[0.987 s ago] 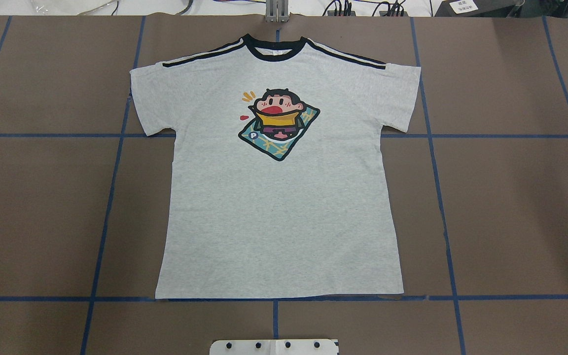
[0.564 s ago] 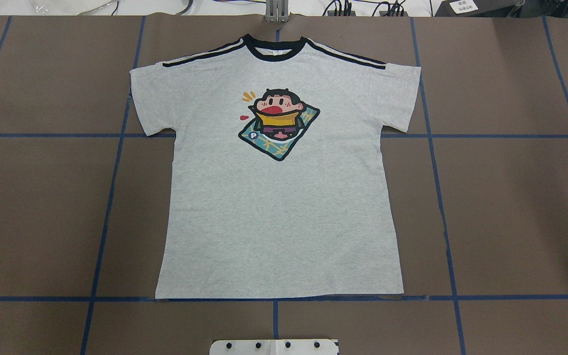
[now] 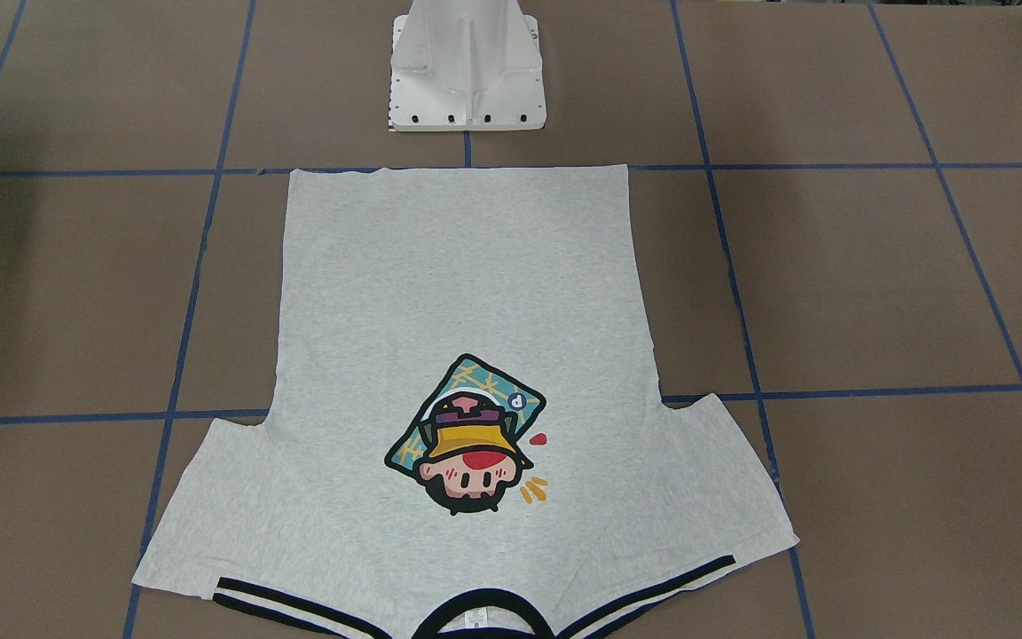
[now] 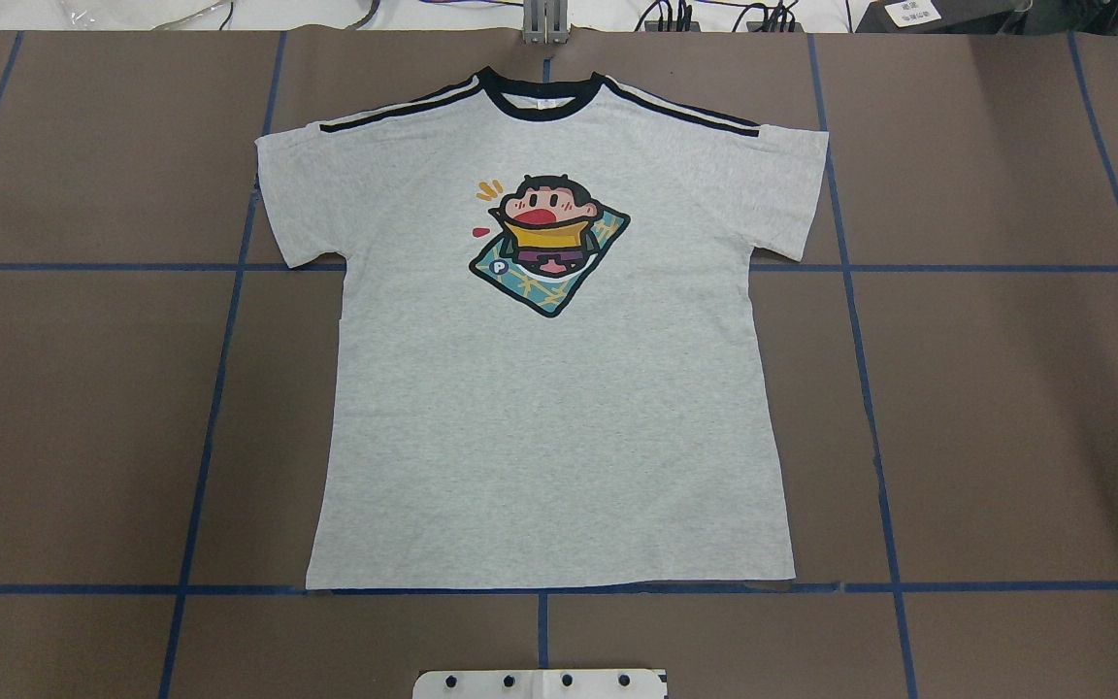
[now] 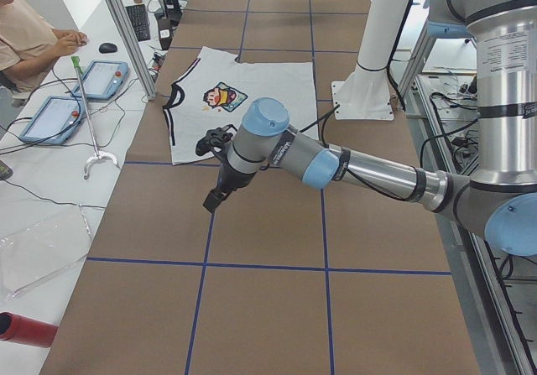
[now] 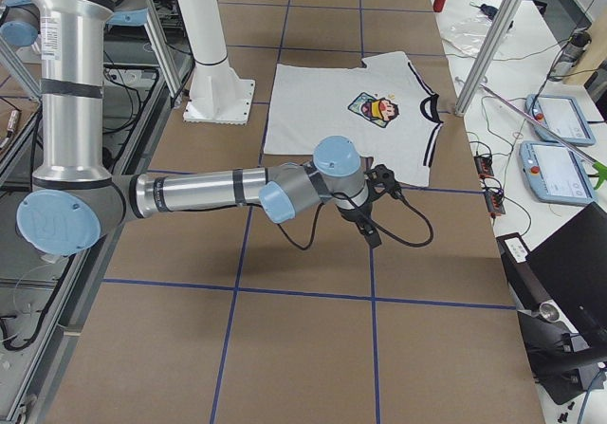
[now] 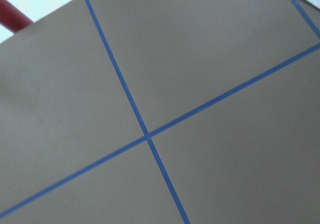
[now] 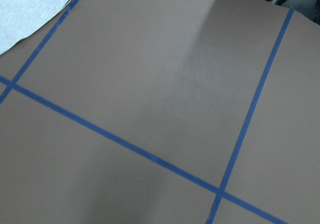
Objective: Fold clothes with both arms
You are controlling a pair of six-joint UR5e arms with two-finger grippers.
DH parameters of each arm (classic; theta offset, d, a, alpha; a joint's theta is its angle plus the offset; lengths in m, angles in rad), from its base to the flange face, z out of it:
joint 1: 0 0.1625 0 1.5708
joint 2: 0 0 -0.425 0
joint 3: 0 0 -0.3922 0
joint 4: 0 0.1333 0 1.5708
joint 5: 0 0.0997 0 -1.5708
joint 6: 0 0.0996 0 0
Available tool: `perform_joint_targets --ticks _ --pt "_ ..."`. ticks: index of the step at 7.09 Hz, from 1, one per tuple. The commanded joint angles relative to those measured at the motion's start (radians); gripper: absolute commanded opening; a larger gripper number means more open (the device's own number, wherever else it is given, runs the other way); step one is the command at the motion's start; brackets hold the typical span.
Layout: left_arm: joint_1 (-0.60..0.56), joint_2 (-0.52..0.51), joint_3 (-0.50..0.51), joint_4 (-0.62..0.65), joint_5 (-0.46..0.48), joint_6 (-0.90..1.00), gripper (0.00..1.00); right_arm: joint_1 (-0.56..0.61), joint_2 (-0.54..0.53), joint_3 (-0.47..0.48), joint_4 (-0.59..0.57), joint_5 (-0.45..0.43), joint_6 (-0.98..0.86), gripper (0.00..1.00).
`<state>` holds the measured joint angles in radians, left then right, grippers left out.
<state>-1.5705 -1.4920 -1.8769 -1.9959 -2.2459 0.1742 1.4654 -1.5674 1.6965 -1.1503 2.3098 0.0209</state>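
shirt flat between two waiting claws

nearest the robot, the white pedestal base (image 3: 467,67) stands just short of the t-shirt (image 4: 549,388), whose hem (image 4: 549,585) lies along a blue tape line (image 4: 1005,585). the shirt is spread flat, print up, in the middle of the worktop (image 4: 1005,408). its long axis runs straight away from the robot, sleeves out to either side, black collar (image 4: 540,97) at the far edge. nothing is folded yet.

the left arm (image 5: 352,169) and right arm (image 6: 209,192) hang out to the sides over bare worktop, apart from the cloth. the left claw (image 5: 212,200) is off the shirt's left edge and the right claw (image 6: 370,232) off its right, so the shirt lies inward of each and neither looks clearly nearer. the claws show in the side views alone, so i cannot tell how far open they are; neither seems to hold or touch anything. the coming move, i judge, is a reach inward, each arm to its own side.
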Motion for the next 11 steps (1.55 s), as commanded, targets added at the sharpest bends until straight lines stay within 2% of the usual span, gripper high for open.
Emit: perform_joint_targets --ticks 1,2,3,4,5,6,8,9,10,11 --pt "0.001 -0.118 0.154 -0.147 -0.021 -0.144 1.0 -0.039 0.259 -0.231 0.017 0.049 0.092 1.0" --pt "0.001 -0.111 0.144 -0.174 -0.023 -0.188 1.0 -0.072 0.365 -0.303 0.035 0.06 0.135 1.0" --pt "0.001 -0.105 0.148 -0.197 -0.023 -0.19 1.0 -0.132 0.43 -0.326 0.05 0.056 0.257 1.0" --pt "0.001 -0.103 0.147 -0.198 -0.023 -0.19 1.0 -0.208 0.49 -0.342 0.108 0.019 0.486 1.0" --pt "0.0 -0.102 0.147 -0.199 -0.024 -0.19 1.0 -0.27 0.518 -0.394 0.241 -0.045 0.654 1.0" --pt "0.0 -0.102 0.147 -0.199 -0.024 -0.19 1.0 -0.314 0.576 -0.497 0.347 -0.084 0.773 0.98" --pt "0.0 -0.094 0.145 -0.202 -0.035 -0.188 1.0 -0.4 0.621 -0.682 0.549 -0.211 0.923 0.91" --pt "0.0 -0.087 0.147 -0.217 -0.064 -0.188 1.0 -0.469 0.63 -0.766 0.681 -0.328 1.023 0.87" --pt "0.001 -0.07 0.148 -0.236 -0.079 -0.188 1.0 -0.512 0.636 -0.803 0.705 -0.411 1.039 0.85" --pt "0.0 -0.067 0.148 -0.247 -0.081 -0.188 1.0 -0.514 0.636 -0.828 0.705 -0.431 1.038 0.82"
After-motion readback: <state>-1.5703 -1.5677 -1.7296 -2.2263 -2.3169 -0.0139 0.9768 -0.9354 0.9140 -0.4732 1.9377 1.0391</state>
